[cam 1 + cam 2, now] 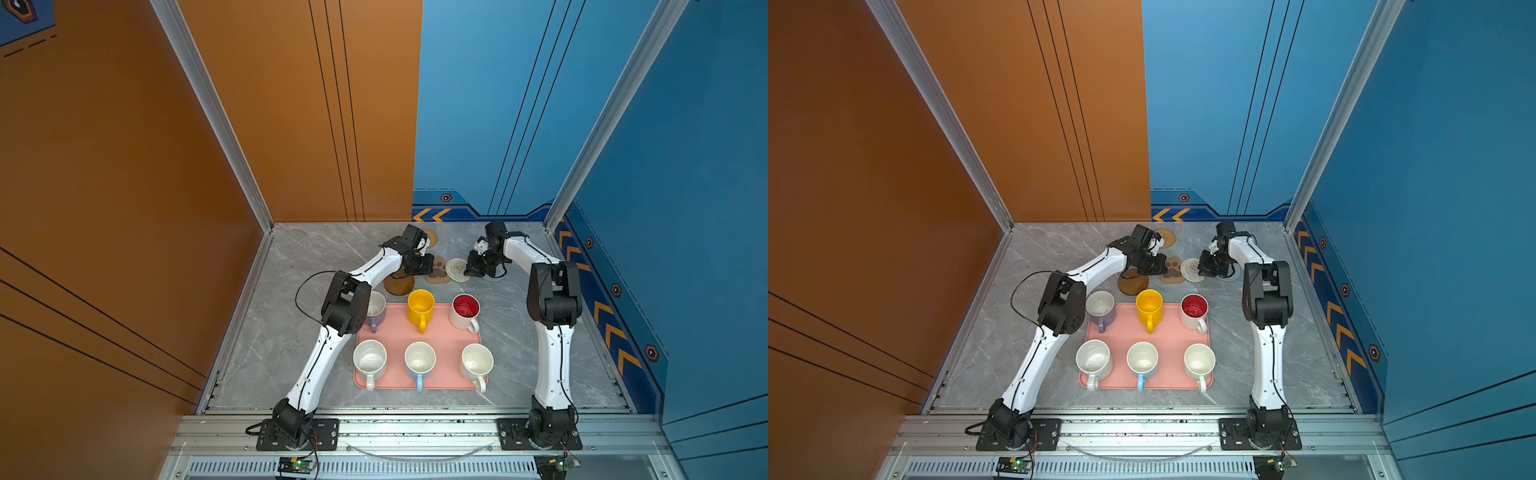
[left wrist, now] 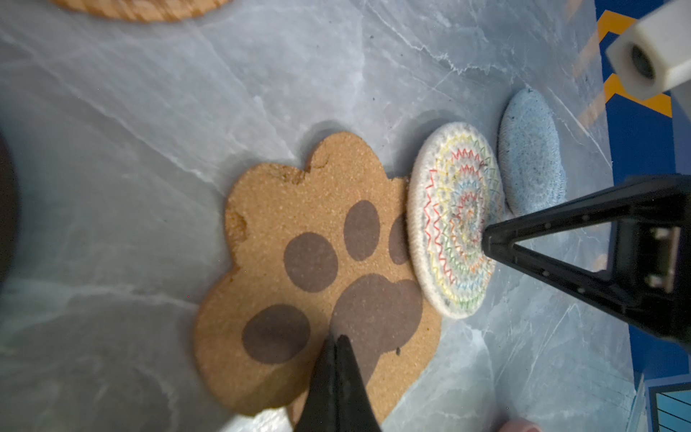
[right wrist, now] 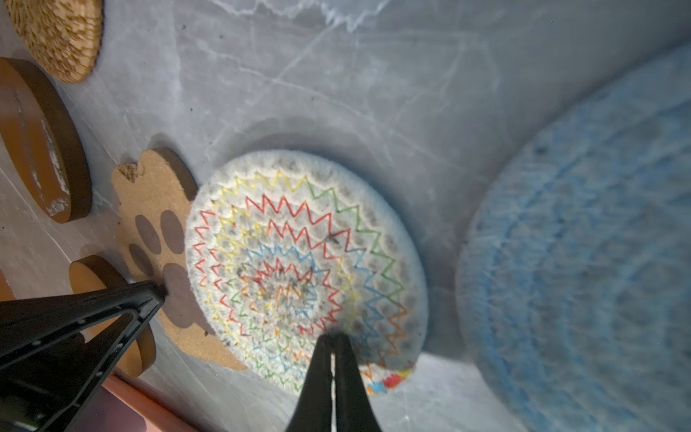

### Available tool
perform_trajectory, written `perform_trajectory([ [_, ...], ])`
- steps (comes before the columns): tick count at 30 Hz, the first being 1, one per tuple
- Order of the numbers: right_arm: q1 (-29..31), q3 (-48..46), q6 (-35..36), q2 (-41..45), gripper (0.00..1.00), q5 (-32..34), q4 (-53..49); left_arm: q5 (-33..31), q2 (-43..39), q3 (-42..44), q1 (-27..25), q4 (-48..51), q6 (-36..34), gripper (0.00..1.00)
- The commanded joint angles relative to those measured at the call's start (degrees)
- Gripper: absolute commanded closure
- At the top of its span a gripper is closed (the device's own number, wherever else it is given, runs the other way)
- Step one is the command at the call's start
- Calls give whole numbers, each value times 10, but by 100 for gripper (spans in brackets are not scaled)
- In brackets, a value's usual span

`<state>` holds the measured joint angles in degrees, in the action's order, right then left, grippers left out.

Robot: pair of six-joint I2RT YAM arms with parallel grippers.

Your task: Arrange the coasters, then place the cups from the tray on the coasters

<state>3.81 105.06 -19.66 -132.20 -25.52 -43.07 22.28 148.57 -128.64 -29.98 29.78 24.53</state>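
Note:
The coasters lie behind the pink tray [image 1: 441, 332]. My left gripper [image 2: 338, 338] is shut, its tips resting on the tan paw-shaped coaster [image 2: 299, 232]. My right gripper [image 3: 332, 334] is shut too, tips down on the white woven coaster [image 3: 299, 243], whose edge overlaps the paw. The pale-blue coaster [image 3: 583, 243] lies just beyond it. A rattan round [image 1: 430, 236] and a brown disc [image 1: 399, 285] sit nearby, with a second brown disc [image 3: 41, 142] in the right wrist view. Six cups stand on the tray: lilac [image 1: 1100, 309], yellow [image 1: 420, 306], red-inside [image 1: 465, 311], speckled [image 1: 370, 360], light blue [image 1: 419, 359], plain white [image 1: 477, 362].
My left arm's elbow [image 1: 345, 302] hangs over the lilac cup's side of the tray. An orange wall [image 1: 124, 208] bounds the left, a blue wall [image 1: 685, 249] the right; the back wall is orange on its left half and blue on its right. A metal rail [image 1: 415, 432] carries both arm bases along the front edge.

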Motion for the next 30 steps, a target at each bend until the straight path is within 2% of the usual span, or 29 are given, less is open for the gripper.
perform_trajectory([
  [1, -11, -18, 7, 10, 95, 31, -37, -66, 19, 30, 14, 65, 2, 100],
  [14, -31, -18, 11, 19, 95, 32, -40, -68, 11, 44, 19, 65, 1, 100],
  [30, -35, 33, -9, -29, 96, 31, -39, -72, -1, 56, 24, 64, -1, 100],
])
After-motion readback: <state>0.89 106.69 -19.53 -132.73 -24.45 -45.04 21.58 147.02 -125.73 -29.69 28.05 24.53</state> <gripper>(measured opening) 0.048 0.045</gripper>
